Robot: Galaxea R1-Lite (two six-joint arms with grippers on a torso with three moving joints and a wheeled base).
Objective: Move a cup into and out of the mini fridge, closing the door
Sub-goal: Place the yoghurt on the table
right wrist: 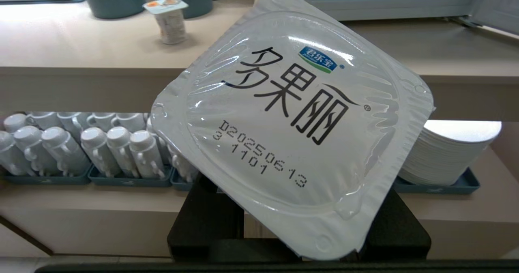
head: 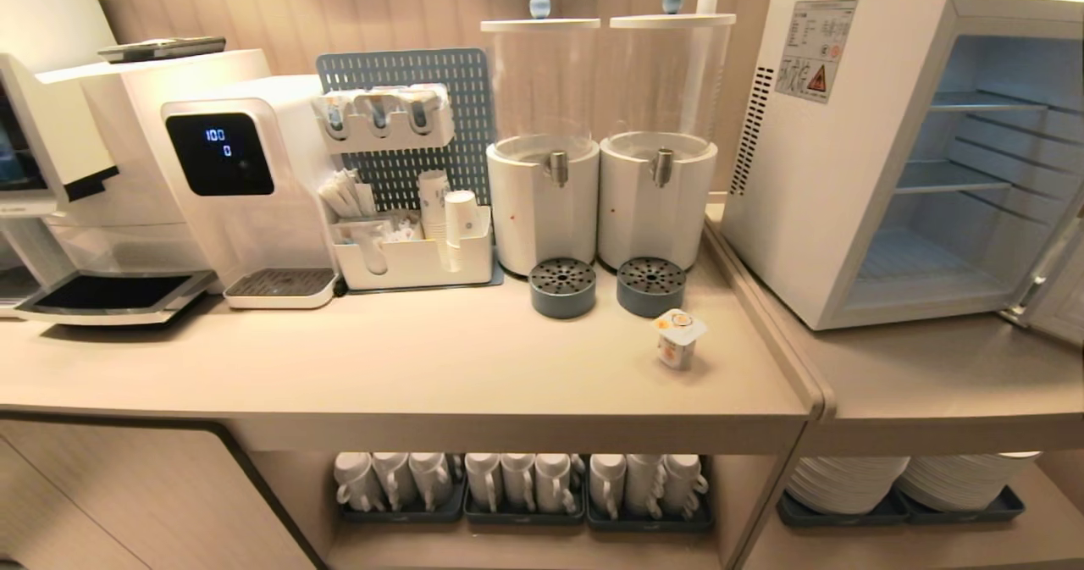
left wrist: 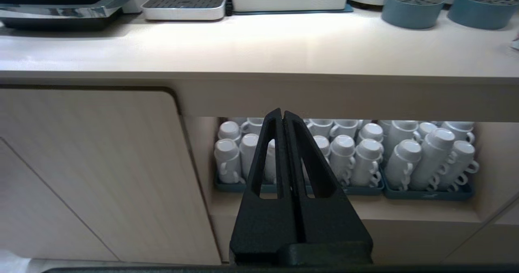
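Observation:
A sealed white cup (right wrist: 292,123) with a foil lid printed in black characters fills the right wrist view. My right gripper (right wrist: 298,151) is shut on it, and the lid hides most of both fingers (right wrist: 202,220). It hangs in front of the counter edge, below the top. A second small cup (head: 680,339) stands upright on the counter (head: 423,358), also seen as the cup (right wrist: 168,19). The white mini fridge (head: 813,172) stands at the right with its door (head: 1059,295) swung open and its wire shelves bare. My left gripper (left wrist: 282,117) is shut and empty, low before the cabinet.
Two drink dispensers (head: 601,146) with blue drip cups (head: 563,286), a cup-and-sachet rack (head: 415,240) and a water machine (head: 246,180) line the back of the counter. Trays of white mugs (head: 521,485) and stacked plates (head: 906,481) sit on the shelf below.

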